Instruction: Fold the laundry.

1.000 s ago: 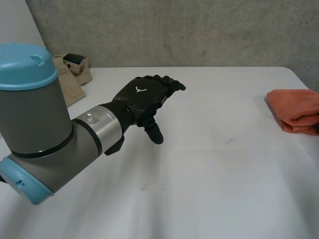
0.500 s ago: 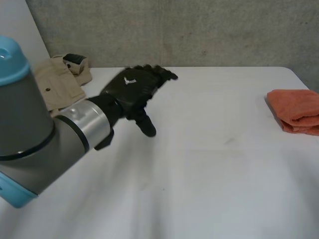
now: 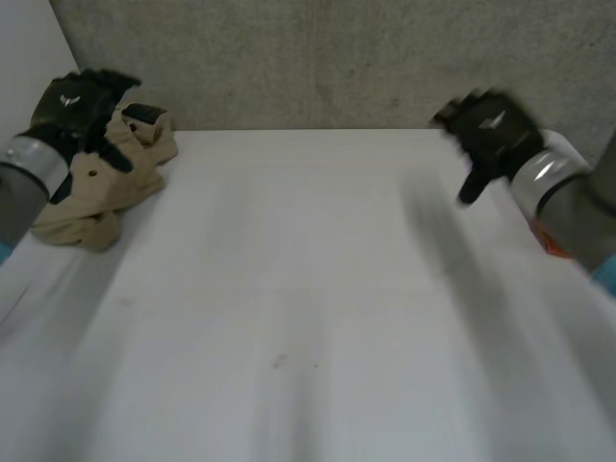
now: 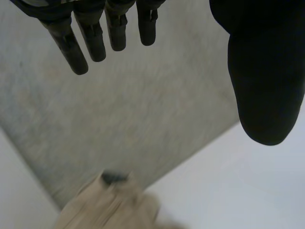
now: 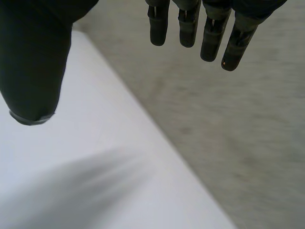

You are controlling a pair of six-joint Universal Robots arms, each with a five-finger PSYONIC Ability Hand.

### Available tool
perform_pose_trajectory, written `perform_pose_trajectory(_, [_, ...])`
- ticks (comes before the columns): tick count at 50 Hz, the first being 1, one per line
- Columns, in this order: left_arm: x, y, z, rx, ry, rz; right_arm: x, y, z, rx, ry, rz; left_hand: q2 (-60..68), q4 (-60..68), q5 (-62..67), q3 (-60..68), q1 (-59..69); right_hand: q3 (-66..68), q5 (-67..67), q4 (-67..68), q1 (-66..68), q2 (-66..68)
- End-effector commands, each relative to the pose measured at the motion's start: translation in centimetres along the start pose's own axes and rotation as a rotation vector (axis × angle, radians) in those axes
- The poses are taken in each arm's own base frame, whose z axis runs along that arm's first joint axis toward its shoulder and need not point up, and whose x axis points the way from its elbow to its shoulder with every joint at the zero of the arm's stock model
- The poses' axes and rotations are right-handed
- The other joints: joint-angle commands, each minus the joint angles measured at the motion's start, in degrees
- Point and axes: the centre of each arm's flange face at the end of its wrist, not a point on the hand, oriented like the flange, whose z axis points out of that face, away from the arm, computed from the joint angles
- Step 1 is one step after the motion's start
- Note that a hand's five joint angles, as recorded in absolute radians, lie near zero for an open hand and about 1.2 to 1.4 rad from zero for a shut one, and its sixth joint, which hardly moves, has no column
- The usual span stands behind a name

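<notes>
Beige garment point(image 3: 91, 197) crumpled at desk point(image 3: 308, 308) far-left corner | left robot hand point(image 3: 69, 104) over it, released, empty | right robot hand point(image 3: 496, 130) likewise released, far right | advice: descend onto an edge, pinch firmly, drag to centre

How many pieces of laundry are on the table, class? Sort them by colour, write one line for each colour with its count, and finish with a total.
Beige garment: 1
Orange cloth: 1 (partly hidden)
Total: 2
</notes>
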Motion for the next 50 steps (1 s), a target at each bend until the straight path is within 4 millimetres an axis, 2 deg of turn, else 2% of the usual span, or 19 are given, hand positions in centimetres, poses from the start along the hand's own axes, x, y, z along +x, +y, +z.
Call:
perform_pose_trajectory(1, [-5.5, 8.8, 2.5, -0.099, -0.075, 0.281, -6.1, 1.8, -3.2, -0.075, -0.158, 0.010, -0.26, -0.13, -1.21, -0.65, 0.58, -2.14, -3.29, -3.38, -0.76, -2.52])
perform_pose_trajectory(8, [-7.4, 14.8, 3.4, -0.162, -0.086, 0.334, -7.2, 3.1, -5.2, -0.111, -0.180, 0.019, 0.41, 0.54, -0.54, 0.02, 1.25, -2.14, -3.29, -3.38, -0.76, -2.52])
perform_pose_trajectory(15, [-7.4, 17.6, 4.0, -0.201, -0.071, 0.312, -7.3, 3.7, -6.2, -0.129, -0.176, 0.025, 10.15, 10.28, 9.20, 9.76, 10.99, -2.14, -3.29, -3.38, -0.76, -2.52])
perform_pose_trajectory(17, [-7.4, 18.3, 4.2, -0.215, -0.066, 0.304, -7.4, 3.8, -6.5, -0.133, -0.178, 0.026, 21.39, 21.52, 20.44, 21.00, 22.23, -2.14, -3.29, -3.38, -0.76, -2.52])
perform_pose_trajectory(19, [-7.3, 18.4, 4.3, -0.217, -0.065, 0.304, -7.5, 3.9, -6.8, -0.138, -0.181, 0.025, 38.50, 38.64, 37.55, 38.11, 39.35, -2.14, -3.29, -3.38, -0.76, -2.52])
perform_pose_trajectory(21, [-7.2, 18.2, 4.1, -0.228, -0.077, 0.301, -7.6, 3.9, -7.0, -0.139, -0.182, 0.026, 66.41, 66.54, 65.46, 66.02, 67.25, -2.14, -3.29, -3.38, -0.76, -2.52])
perform_pose_trajectory(26, [-6.4, 12.8, 4.0, -0.149, -0.165, 0.360, -7.1, 3.6, -7.5, -0.133, -0.168, 0.025, 68.35, 68.48, 67.40, 67.96, 69.19, -2.14, -3.29, -3.38, -0.76, -2.52])
perform_pose_trajectory(27, [-4.9, 10.4, 3.9, -0.088, -0.178, 0.378, -6.9, 3.7, -7.4, -0.133, -0.161, 0.026, 68.35, 68.48, 67.40, 67.96, 69.19, -2.14, -3.29, -3.38, -0.76, -2.52])
perform_pose_trajectory(30, [-1.9, 6.7, 3.0, 0.001, -0.152, 0.395, -5.8, 3.6, -7.4, -0.132, -0.127, 0.029, 68.35, 68.48, 67.40, 67.96, 69.19, -2.14, -3.29, -3.38, -0.76, -2.52])
perform_pose_trajectory(32, [1.6, 3.5, 1.3, 0.046, -0.095, 0.373, -5.6, 3.6, -7.4, -0.131, -0.120, 0.029, 68.35, 68.48, 67.40, 67.96, 69.19, -2.14, -3.29, -3.38, -0.76, -2.52])
perform_pose_trajectory(34, [7.2, 0.8, -1.9, 0.047, 0.058, 0.281, -5.2, 3.4, -7.4, -0.127, -0.108, 0.029, 68.35, 68.48, 67.40, 67.96, 69.19, -2.14, -3.29, -3.38, -0.76, -2.52])
perform_pose_trajectory(36, [9.2, -0.1, -3.3, 0.048, 0.131, 0.240, -4.8, 3.0, -7.3, -0.118, -0.087, 0.025, 68.35, 68.48, 67.40, 67.96, 69.19, -2.14, -3.29, -3.38, -0.76, -2.52])
perform_pose_trajectory(37, [12.4, -1.7, -5.7, 0.054, 0.264, 0.179, -4.6, 2.9, -7.3, -0.115, -0.082, 0.024, 68.35, 68.48, 67.40, 67.96, 69.19, -2.14, -3.29, -3.38, -0.76, -2.52])
perform_pose_trajectory(40, [16.1, -3.8, -9.8, 0.057, 0.453, 0.098, -4.1, 2.5, -7.3, -0.103, -0.064, 0.024, 68.35, 68.48, 67.40, 67.96, 69.19, -2.14, -3.29, -3.38, -0.76, -2.52])
perform_pose_trajectory(41, [18.0, -4.5, -12.6, 0.044, 0.577, 0.059, -3.9, 2.5, -7.3, -0.104, -0.059, 0.025, 68.35, 68.48, 67.40, 67.96, 69.19, -2.14, -3.29, -3.38, -0.76, -2.52])
perform_pose_trajectory(45, [20.8, -3.9, -17.6, -0.045, 0.799, -0.004, -3.5, 2.5, -7.2, -0.101, -0.051, 0.022, 68.35, 68.48, 67.40, 67.96, 69.19, -2.14, -3.29, -3.38, -0.76, -2.52])
perform_pose_trajectory(47, [21.4, -3.8, -18.8, -0.073, 0.852, -0.022, -3.6, 2.5, -7.2, -0.103, -0.056, 0.023, 42.65, 42.78, 41.70, 42.26, 43.49, -2.14, -3.29, -3.38, -0.76, -2.52])
perform_pose_trajectory(48, [21.9, -3.8, -19.5, -0.104, 0.883, -0.035, -3.6, 2.5, -7.2, -0.104, -0.058, 0.025, 12.99, 13.13, 12.04, 12.60, 13.84, -2.14, -3.29, -3.38, -0.76, -2.52])
perform_pose_trajectory(50, [22.0, -3.9, -19.7, -0.125, 0.885, -0.036, -3.7, 2.5, -7.3, -0.106, -0.060, 0.026, 1.79, 1.93, 0.84, 1.40, 2.64, -2.14, -3.29, -3.38, -0.76, -2.52])
